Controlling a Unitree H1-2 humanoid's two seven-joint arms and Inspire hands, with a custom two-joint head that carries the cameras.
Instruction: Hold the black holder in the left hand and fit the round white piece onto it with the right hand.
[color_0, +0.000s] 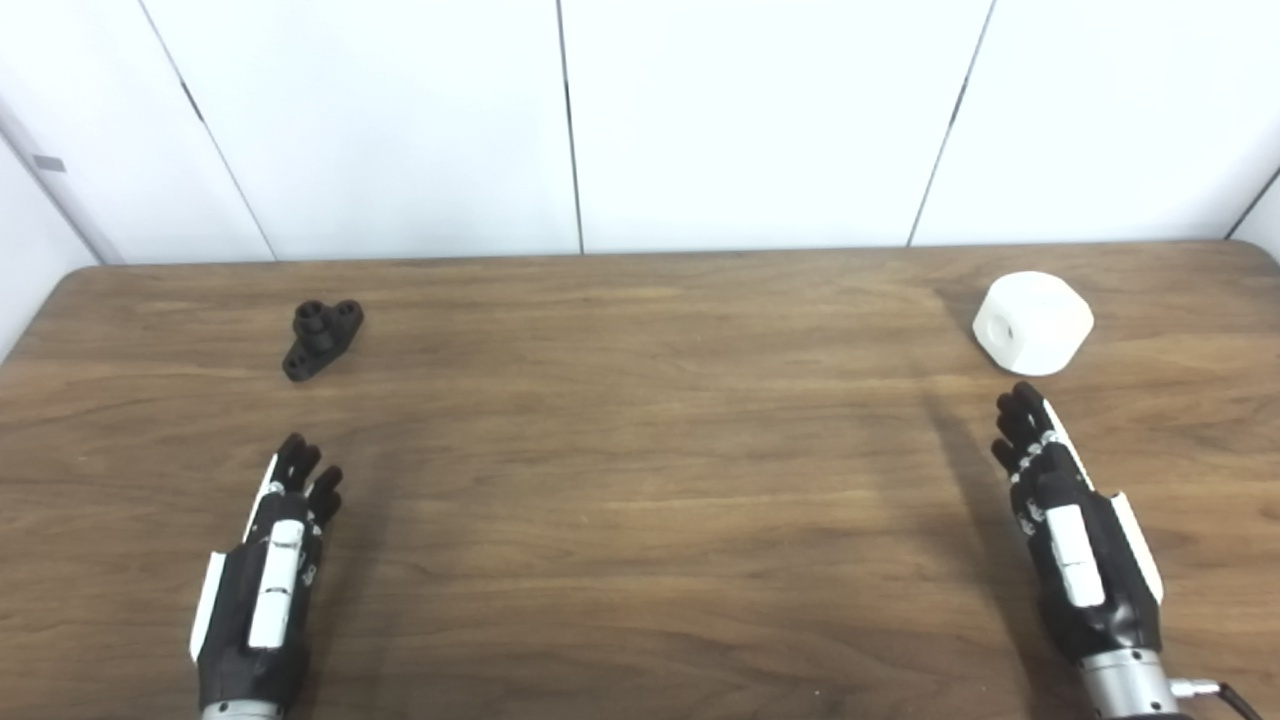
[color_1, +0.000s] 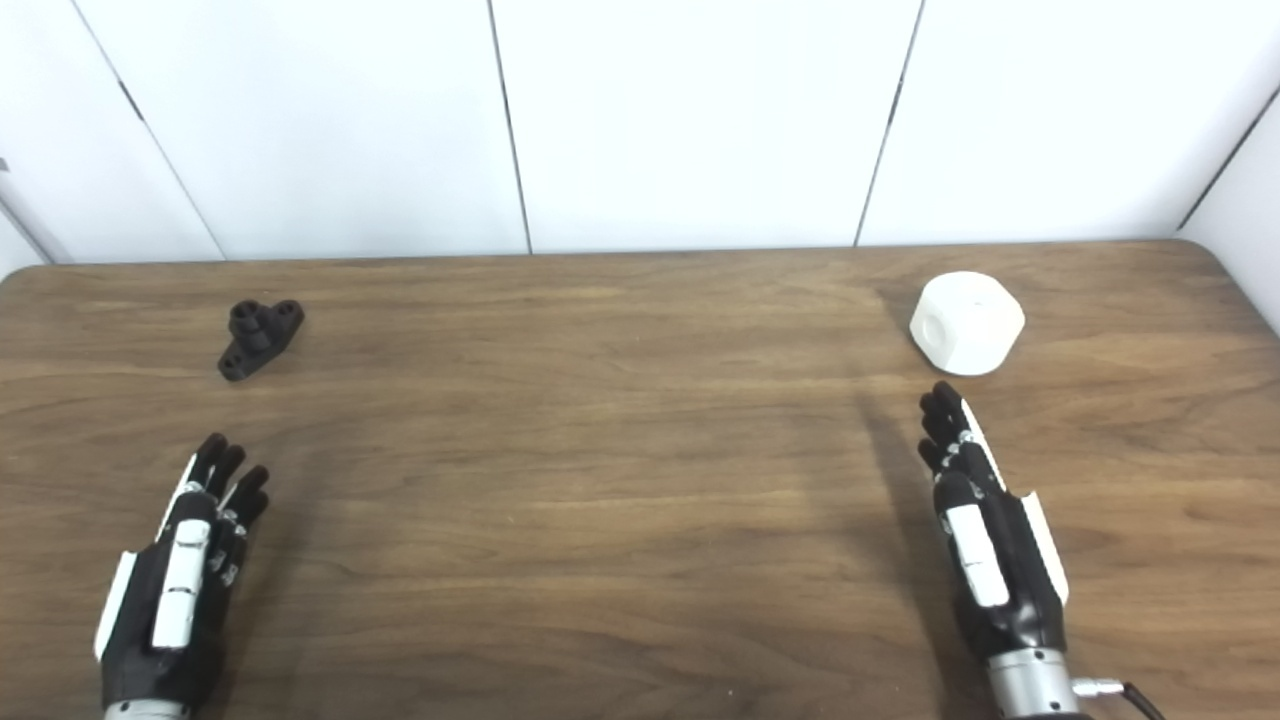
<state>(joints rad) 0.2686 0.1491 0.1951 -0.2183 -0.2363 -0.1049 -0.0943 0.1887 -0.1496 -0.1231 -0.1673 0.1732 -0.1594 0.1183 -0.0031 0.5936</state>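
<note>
Wood table (color_0: 640, 480), white wall behind. Black holder (color_0: 322, 338) far left, untouched. My left hand (color_0: 265, 585) near left, released, empty. My right hand (color_0: 1075, 545) released, just short of white piece (color_0: 1032, 322) far right. Nothing grasped; everything left.

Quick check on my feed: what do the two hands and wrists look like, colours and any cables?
Both the left hand and the right hand are black, with white panels along the back and outer edge and dark fingertips. Each ends in a silver metal wrist cuff. A thin black cable leaves the right wrist.
</note>
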